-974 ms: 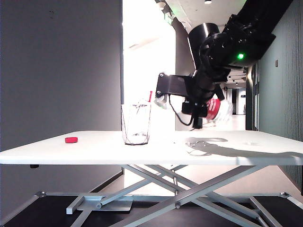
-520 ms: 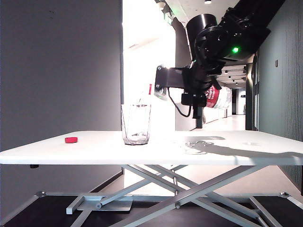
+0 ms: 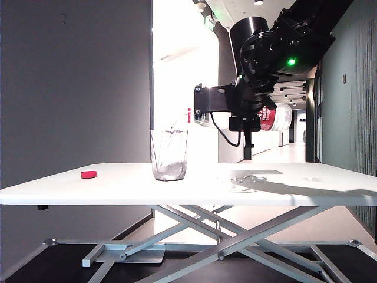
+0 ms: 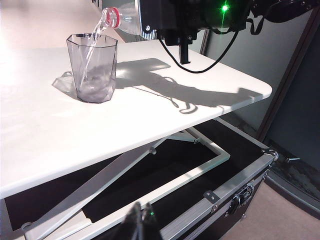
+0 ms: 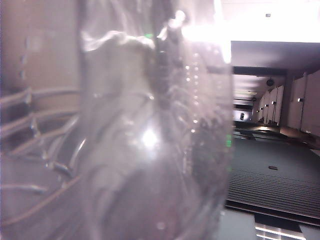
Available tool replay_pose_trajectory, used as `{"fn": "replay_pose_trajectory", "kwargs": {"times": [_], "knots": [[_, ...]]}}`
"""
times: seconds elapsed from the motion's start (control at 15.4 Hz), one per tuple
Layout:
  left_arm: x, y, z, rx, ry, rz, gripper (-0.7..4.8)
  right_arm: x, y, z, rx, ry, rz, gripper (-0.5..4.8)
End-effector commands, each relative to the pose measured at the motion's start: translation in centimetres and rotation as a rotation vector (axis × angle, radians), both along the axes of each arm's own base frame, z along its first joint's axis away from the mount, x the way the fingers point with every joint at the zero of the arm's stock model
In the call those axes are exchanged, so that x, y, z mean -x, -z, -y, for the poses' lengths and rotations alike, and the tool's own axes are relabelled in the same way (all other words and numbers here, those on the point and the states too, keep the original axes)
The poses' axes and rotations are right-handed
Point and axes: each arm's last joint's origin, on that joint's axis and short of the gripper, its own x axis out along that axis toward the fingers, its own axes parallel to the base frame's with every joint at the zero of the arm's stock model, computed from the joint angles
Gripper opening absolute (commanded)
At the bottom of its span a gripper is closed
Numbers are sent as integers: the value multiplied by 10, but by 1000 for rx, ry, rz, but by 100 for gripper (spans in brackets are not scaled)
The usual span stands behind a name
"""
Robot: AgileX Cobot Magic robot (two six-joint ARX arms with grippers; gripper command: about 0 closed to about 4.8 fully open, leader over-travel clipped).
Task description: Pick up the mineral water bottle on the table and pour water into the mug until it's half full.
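Exterior view, right gripper [image 3: 250,115]: above the wide white table [image 3: 118,188], black, clamped across the middle of the tall clear plastic mineral water bottle with the red-and-white label [image 3: 274,118].
Exterior view, bottle: lying about level in the air, its base toward the right and its neck toward the clear faceted glass mug [image 3: 169,154].
Exterior view, mug: upright on the table, left of the gripper, a little water at its base.
Exterior view, small red disc [image 3: 88,174]: flat on the table, well left of the mug.
Left wrist view, bottle [image 4: 125,12]: red-ringed mouth just above the mug's [image 4: 92,67] rim, a thin stream of clear water [image 4: 92,42] falling into it.
Left wrist view, left gripper: its fingers are together; it is low beside the table's edge [image 4: 210,112].
Right wrist view, bottle [image 5: 150,150]: blurred clear ribbed plastic fills the left two-thirds of the picture; fingers not seen.
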Motion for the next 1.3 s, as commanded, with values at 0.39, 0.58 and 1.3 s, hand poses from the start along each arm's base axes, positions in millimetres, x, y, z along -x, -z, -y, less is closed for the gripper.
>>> {"fn": "replay_pose_trajectory", "kwargs": {"times": [0.39,0.58,1.3], "knots": [[0,0,0,-3,9,0,-5,0,-20,0,4,-2,98,176],[0,0,0,-3,9,-1,-5,0,-20,0,4,0,98,175],[0,0,0,-3,9,-1,-5,0,-20,0,-49,10,98,175]]}}
